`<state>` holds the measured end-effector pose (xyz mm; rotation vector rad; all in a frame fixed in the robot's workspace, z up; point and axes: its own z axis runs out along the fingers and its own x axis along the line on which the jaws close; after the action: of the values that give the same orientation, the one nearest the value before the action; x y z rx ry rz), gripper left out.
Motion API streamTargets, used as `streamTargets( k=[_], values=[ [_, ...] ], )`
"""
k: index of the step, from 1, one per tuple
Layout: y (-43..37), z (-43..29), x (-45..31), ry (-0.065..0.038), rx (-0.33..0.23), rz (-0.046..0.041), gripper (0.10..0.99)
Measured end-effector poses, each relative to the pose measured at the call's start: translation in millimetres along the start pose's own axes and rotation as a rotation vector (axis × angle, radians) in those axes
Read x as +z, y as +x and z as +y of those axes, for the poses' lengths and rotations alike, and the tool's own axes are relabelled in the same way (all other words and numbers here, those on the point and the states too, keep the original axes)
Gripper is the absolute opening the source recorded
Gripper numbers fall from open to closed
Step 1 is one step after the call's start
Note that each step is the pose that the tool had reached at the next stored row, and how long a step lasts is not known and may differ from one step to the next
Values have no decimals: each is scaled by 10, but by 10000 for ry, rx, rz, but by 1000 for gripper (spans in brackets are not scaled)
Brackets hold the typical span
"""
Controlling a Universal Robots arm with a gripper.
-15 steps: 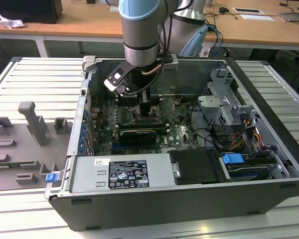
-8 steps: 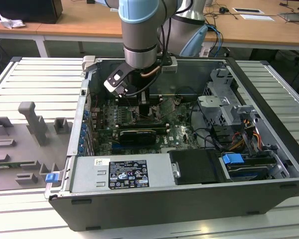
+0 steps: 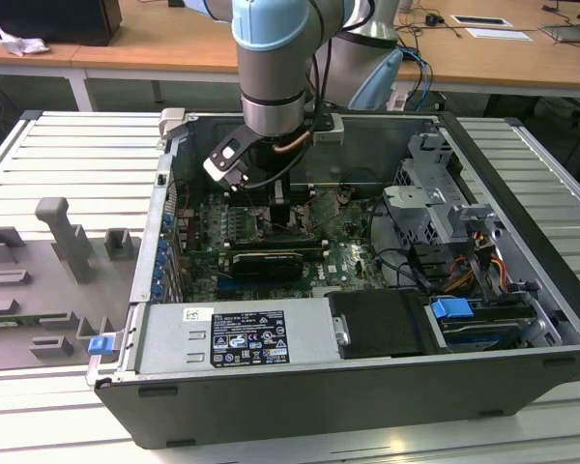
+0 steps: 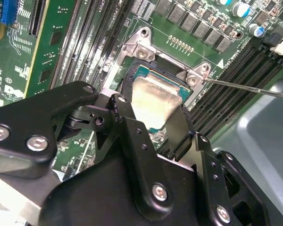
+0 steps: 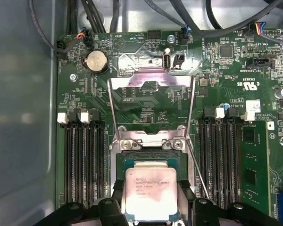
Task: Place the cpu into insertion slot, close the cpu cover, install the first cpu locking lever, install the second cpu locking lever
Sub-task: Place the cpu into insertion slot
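Observation:
In both wrist views my gripper (image 5: pixel 150 192) (image 4: pixel 151 115) is open around the cpu (image 5: pixel 148 186) (image 4: pixel 153 96), a silver-topped square chip with a black finger beside each of two opposite edges. The chip rests in the insertion slot (image 5: pixel 151 161) (image 4: pixel 146 70). The cpu cover (image 5: pixel 132 75), a shiny metal frame with a square opening, stands swung open beyond the slot. A thin wire locking lever (image 5: pixel 198 169) (image 4: pixel 245 87) sticks out free beside the socket. In the exterior view the gripper (image 3: pixel 280 217) reaches down into the computer case onto the motherboard.
Memory slots (image 5: pixel 85 160) (image 5: pixel 221 155) flank the socket on both sides. A round coin battery (image 5: pixel 96 61) lies past the cover. A long black card (image 3: pixel 266 263), the power supply (image 3: pixel 232 333) and a drive cage (image 3: pixel 430 193) crowd the case. Grey fixtures (image 3: pixel 63 242) stand at the exterior view's left.

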<state>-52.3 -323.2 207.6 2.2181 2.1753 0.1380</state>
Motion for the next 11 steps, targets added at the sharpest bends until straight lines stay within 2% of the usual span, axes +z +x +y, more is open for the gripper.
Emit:
streamTargets(
  k=[6,11],
  values=[
    [-1,15,40,-6,153,-80,525],
    [-2,16,49,-9,204,-85,525]
  ],
)
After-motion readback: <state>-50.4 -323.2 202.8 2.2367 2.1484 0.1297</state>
